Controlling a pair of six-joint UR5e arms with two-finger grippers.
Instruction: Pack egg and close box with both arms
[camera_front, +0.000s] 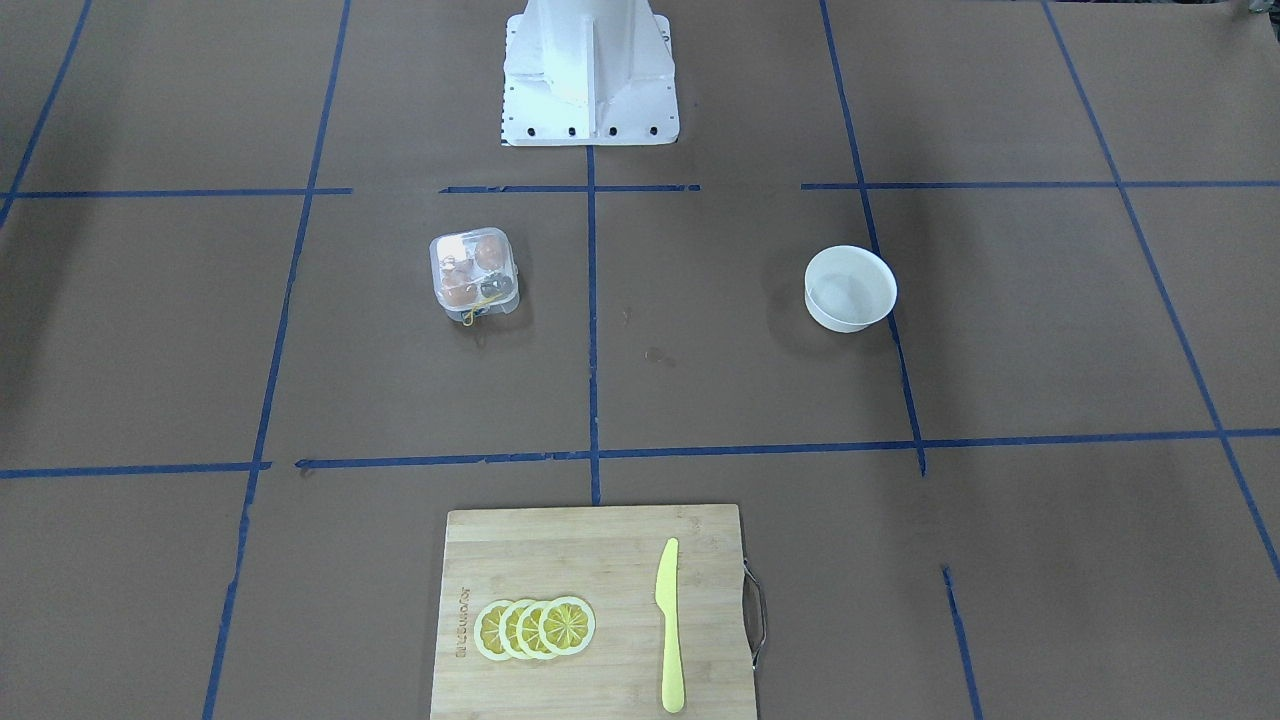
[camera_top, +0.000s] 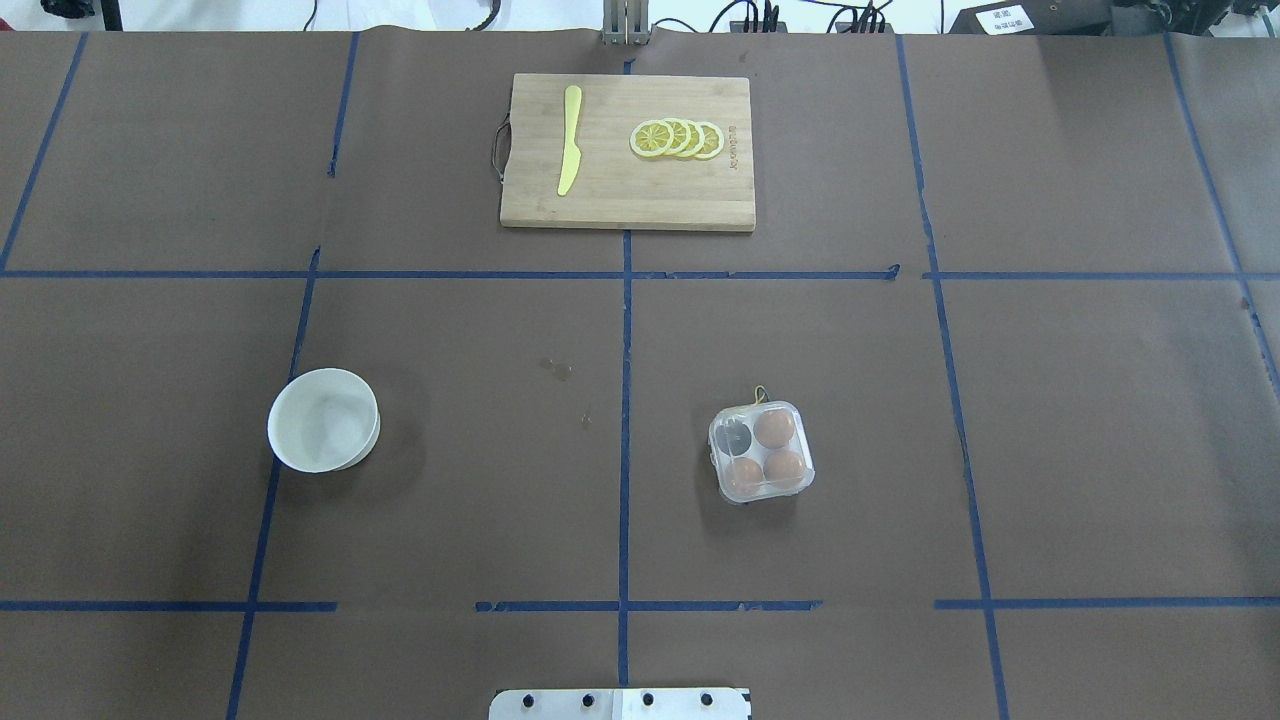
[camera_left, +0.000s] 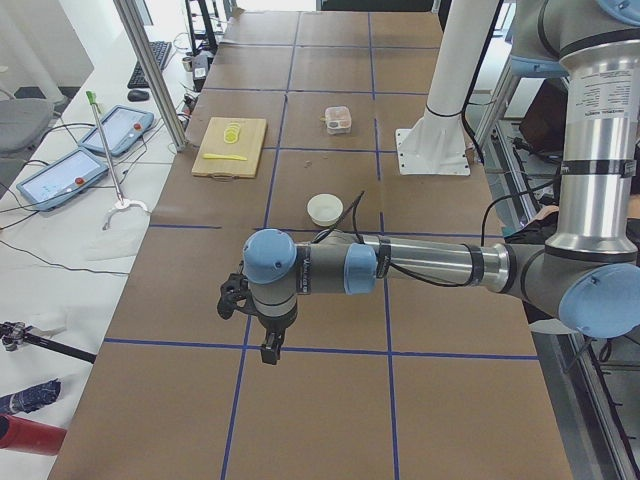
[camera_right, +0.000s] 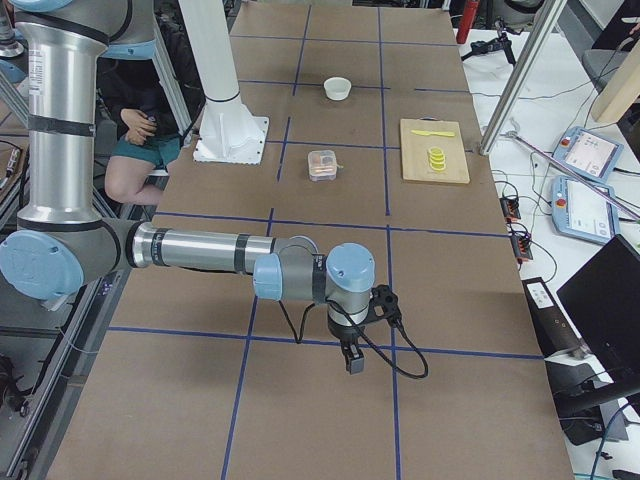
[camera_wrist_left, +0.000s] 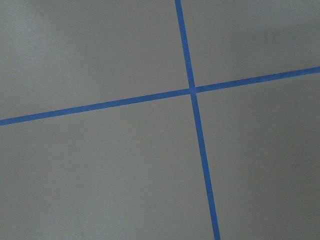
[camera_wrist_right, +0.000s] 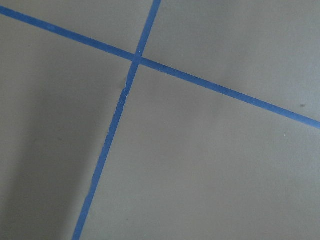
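The clear plastic box (camera_top: 760, 452) stands on the table right of centre, its lid down over the cells as far as I can see. It also shows in the front view (camera_front: 474, 273). Three brown eggs lie in it: one far (camera_top: 774, 428), one near right (camera_top: 785, 467), one near left (camera_top: 743, 474). The fourth cell looks dark and holds no egg. A yellow band (camera_top: 760, 395) sticks out at its far side. My left gripper (camera_left: 270, 352) and right gripper (camera_right: 354, 362) hang over bare table at opposite ends, far from the box. I cannot tell whether they are open.
A white bowl (camera_top: 323, 419) stands empty on the left. A wooden cutting board (camera_top: 620, 205) at the far edge bears a yellow knife (camera_top: 570, 140) and lemon slices (camera_top: 678, 139). The white pedestal (camera_front: 590, 75) stands at the near edge. Both wrist views show only brown paper and blue tape.
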